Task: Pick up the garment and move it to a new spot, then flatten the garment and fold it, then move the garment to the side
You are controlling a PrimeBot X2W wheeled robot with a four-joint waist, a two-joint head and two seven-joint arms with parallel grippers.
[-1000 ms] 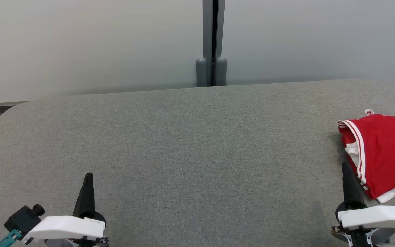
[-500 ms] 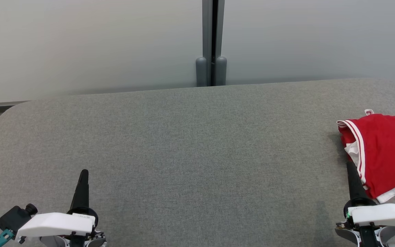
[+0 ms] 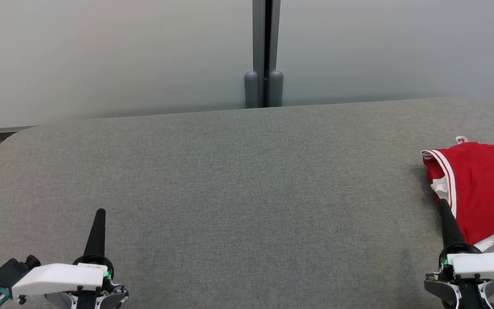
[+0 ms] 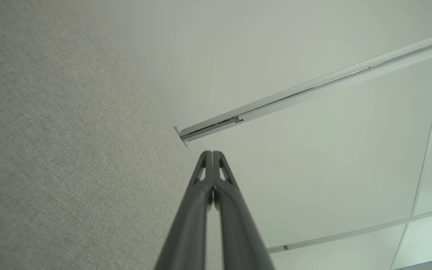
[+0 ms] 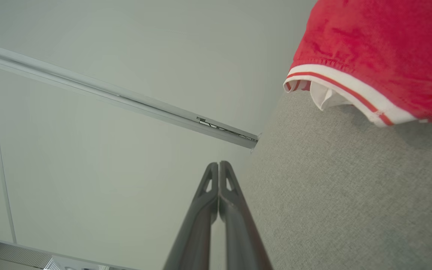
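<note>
- Red garment (image 3: 485,189) lies folded at three o'clock.
- Our left gripper (image 3: 100,213) and right gripper (image 3: 444,204) are pinched shut, empty.
- We judge the move aside done; next, only rest.

— Any writing to read here?
— None that I can make out. There is a faint grey mark on the white cover (image 3: 58,274) behind the left tool (image 3: 100,212), but it is too small to read.
— No brand or number anywhere else?
— No, nothing legible.
</note>
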